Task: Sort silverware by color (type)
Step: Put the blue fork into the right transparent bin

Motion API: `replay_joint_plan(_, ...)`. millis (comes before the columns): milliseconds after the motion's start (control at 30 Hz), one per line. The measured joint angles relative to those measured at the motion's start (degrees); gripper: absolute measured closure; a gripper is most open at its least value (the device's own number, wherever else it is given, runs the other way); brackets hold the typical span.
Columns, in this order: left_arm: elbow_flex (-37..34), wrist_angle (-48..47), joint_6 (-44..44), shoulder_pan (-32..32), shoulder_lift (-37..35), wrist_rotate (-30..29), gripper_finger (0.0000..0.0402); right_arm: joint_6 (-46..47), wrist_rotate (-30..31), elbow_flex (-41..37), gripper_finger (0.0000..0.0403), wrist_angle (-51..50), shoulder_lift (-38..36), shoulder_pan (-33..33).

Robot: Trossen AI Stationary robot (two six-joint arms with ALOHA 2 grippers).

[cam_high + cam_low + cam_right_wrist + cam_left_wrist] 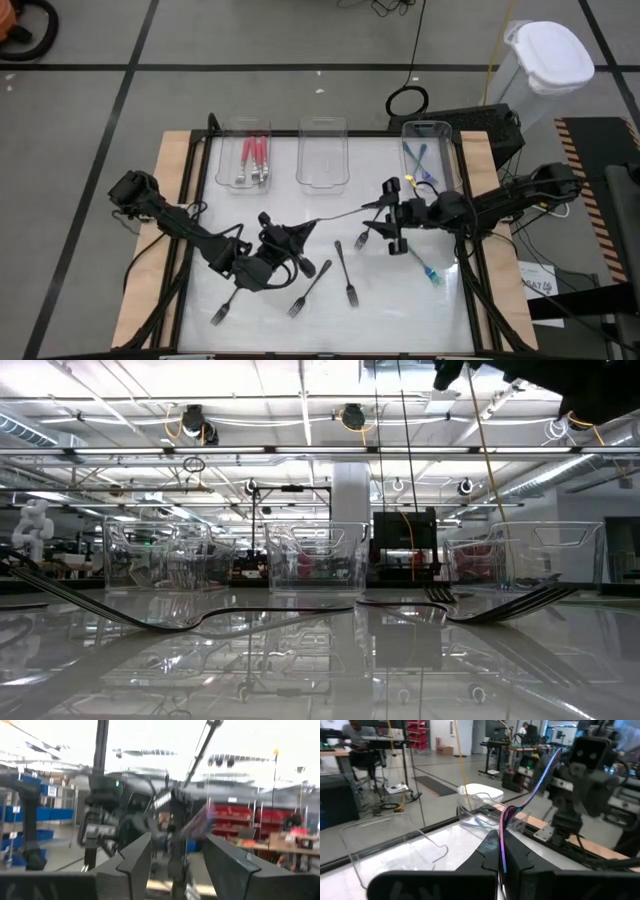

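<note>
A slim dark fork (530, 795) with a purple sheen hangs above the table's middle, with my left gripper (300, 232) shut on one end. Its other end (197, 822) stands between the open fingers of my right gripper (384, 213), which faces the left one. Red-handled forks (255, 160) lie in the left tray (222, 150), and blue ones (418, 160) in the right tray (447, 150). Several dark forks (310, 287) and a teal one (427, 267) lie flat on the table. My left gripper pinches the fork's near end (503, 851) between its two shut fingers. The fingers are level and point toward the table's right, along the fork. The fork sticks out beyond them, lifted clear of the table. Whether my right gripper's fingers (225, 860) touch the fork's far end, I cannot tell.
An empty clear tray (322, 152) stands between the other two at the far edge. Loose forks lie toward the near edge, below and between both arms. A white-lidded bin (545, 55) stands off the table at the far right.
</note>
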Motion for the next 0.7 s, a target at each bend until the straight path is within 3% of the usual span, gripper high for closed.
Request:
replay_joint_plan(333, 0.00, 0.45, 2.52, 0.00, 0.00, 3.67, 0.0402, -1.03, -1.53, 0.02, 0.0244, 2.53, 0.02, 0.00)
replay_joint_plan(700, 0.00, 0.42, 2.61, 0.00, 0.00, 3.63, 0.0402, -0.37, -1.60, 0.02, 0.0377, 2.91, 0.02, 0.00)
